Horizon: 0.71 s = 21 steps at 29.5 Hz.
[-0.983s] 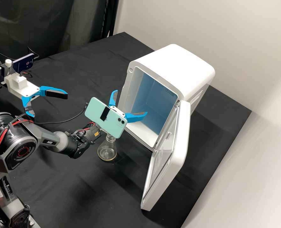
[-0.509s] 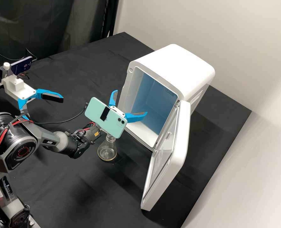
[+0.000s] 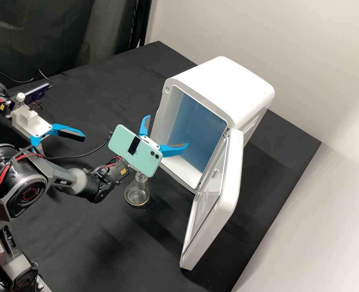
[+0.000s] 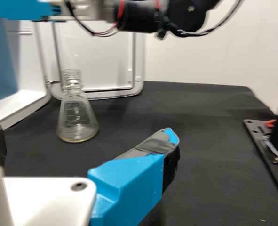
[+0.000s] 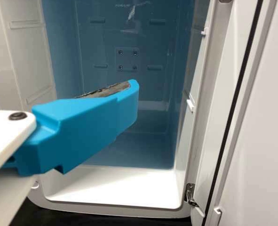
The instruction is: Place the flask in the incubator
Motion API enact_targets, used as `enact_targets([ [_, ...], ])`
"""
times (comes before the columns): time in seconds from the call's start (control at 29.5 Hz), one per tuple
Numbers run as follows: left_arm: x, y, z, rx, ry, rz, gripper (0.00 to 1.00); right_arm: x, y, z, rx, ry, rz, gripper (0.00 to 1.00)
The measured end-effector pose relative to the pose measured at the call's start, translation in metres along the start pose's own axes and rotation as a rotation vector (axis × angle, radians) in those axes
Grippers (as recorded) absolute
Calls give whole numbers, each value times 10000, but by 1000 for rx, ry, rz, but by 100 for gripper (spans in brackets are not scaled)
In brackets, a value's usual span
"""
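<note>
Glass flask [image 3: 137, 193] upright on bench [image 3: 106, 247], just before open incubator [image 3: 228, 87], under right wrist. At incubator mouth my right hand [image 3: 166, 132] spread empty; my left hand [image 3: 60, 140] spread too, well apart from flask. Risk: wrist dropping could knock flask over; slick glass may slip. Door [image 3: 214, 194] hangs open beside flask, narrowing approach.

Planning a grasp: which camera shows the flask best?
The left wrist view: the flask stands whole, upright, unobstructed. In the high view the phone covers its neck top. The right wrist view faces the incubator.
</note>
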Motion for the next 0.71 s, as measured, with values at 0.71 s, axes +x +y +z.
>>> enact_targets([
  [0.71,-141,171,-383,-10,115,59,100,0,0,0,0,0,0,100],
])
